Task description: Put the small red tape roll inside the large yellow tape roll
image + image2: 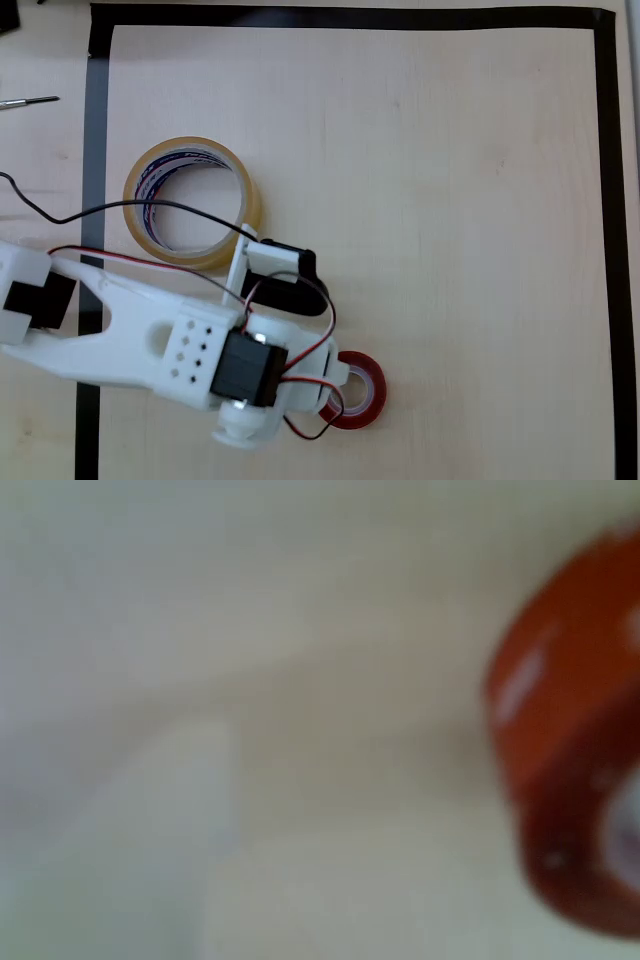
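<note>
The small red tape roll point(362, 391) lies flat on the table near the bottom centre of the overhead view. My gripper point(335, 385) points down at its left edge, and white parts of the arm cover that side of the roll. In the blurred wrist view the small red tape roll point(575, 750) sits at the right edge, with one white finger point(170, 850) at the lower left. Whether the jaws are open or shut cannot be made out. The large yellow tape roll point(140, 195) lies flat up and to the left, beside the arm's elbow.
A black tape border point(605, 200) frames the wooden table. Thin red and black cables point(120, 208) run across the arm and over the yellow roll. The arm's white body point(130, 340) spans the lower left. A thin metal tool point(30, 101) lies outside the border at the far left.
</note>
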You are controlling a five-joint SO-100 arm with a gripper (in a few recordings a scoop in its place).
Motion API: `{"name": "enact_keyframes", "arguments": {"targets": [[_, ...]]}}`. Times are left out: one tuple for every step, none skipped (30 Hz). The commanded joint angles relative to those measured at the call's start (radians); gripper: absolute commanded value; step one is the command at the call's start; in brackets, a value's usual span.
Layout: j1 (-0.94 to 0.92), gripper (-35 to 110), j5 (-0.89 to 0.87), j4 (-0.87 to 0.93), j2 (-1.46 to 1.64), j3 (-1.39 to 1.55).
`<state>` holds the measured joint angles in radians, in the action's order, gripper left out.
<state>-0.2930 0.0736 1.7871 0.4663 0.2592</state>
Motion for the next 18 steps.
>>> {"name": "enact_keyframes", "arguments": {"targets": [[-0.011,25,0.009,0.020,-0.063,0.029],[-0.011,20,0.009,0.020,-0.064,0.035],[-0.011,11,0.009,0.020,-0.060,0.048],[-0.009,2,0.009,0.020,-0.055,0.060],[-0.006,0,0.009,0.020,-0.052,0.072],[-0.006,0,0.009,0.020,-0.048,0.084],[-0.005,0,0.009,0.020,-0.043,0.095],[-0.003,0,0.009,0.020,-0.038,0.103],[-0.002,0,0.009,0.020,-0.032,0.115],[0.000,0,0.009,0.020,-0.026,0.127],[0.002,0,0.009,0.020,-0.018,0.138],[0.003,0,0.009,0.020,-0.011,0.146],[0.005,0,0.009,0.020,0.000,0.150],[0.005,0,0.009,0.020,0.009,0.152],[0.005,0,0.009,0.020,0.023,0.152],[0.005,0,0.009,0.020,0.035,0.152],[0.005,0,0.009,0.020,0.051,0.150],[0.005,0,0.009,0.020,0.071,0.150]]}}
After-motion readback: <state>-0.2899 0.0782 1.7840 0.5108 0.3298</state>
